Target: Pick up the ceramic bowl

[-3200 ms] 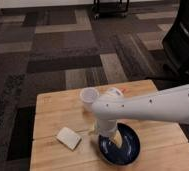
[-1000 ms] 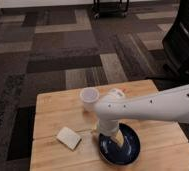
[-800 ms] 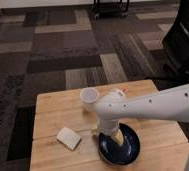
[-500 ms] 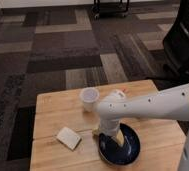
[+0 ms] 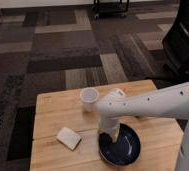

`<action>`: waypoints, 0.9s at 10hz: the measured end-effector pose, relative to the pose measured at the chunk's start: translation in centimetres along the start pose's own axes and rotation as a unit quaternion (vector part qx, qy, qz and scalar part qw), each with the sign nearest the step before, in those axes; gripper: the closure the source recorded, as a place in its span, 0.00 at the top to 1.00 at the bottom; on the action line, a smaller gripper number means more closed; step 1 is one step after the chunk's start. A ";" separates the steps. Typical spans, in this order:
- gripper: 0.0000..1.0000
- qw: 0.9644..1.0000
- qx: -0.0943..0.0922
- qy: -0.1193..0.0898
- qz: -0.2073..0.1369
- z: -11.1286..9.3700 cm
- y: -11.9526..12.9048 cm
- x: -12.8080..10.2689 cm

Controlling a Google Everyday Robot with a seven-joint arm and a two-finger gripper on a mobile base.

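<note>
A dark blue bowl (image 5: pixel 120 146) sits near the table's (image 5: pixel 53 107) front edge, right of centre. The gripper (image 5: pixel 108 135) reaches down at its left rim. Glossy ceramic: probably stiff, heavy, slippery, breakable; best pinched at the rim.

wooden table (image 5: pixel 48 107), ceramic bowl (image 5: pixel 123 147), gripper (image 5: pixel 107 135), cup (image 5: pixel 89 98)

Even, fairly dim indoor light. Whole view soft, slightly blurred. End effector (image 5: pixel 108 135) low over glossy ceramic bowl (image 5: pixel 120 146), faint sheen there. Soft shadows on worktop (image 5: pixel 53 107).
</note>
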 end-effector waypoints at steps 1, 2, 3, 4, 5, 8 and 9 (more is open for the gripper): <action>0.06 1.000 -0.001 -0.002 0.003 -0.3 -0.1 0.0; 0.01 1.000 -0.001 -0.003 0.005 -0.4 -0.2 0.1; 0.00 1.000 -0.003 -0.003 0.008 -0.6 -0.3 0.1; 0.00 1.000 -0.006 -0.006 0.013 -0.9 -0.4 0.0; 0.00 1.000 -0.012 -0.015 0.024 -1.9 -0.8 -0.5; 0.00 0.997 -0.041 -0.047 0.051 -6.1 -2.3 -1.5; 0.00 0.994 -0.054 -0.080 0.056 -9.3 -3.1 -1.9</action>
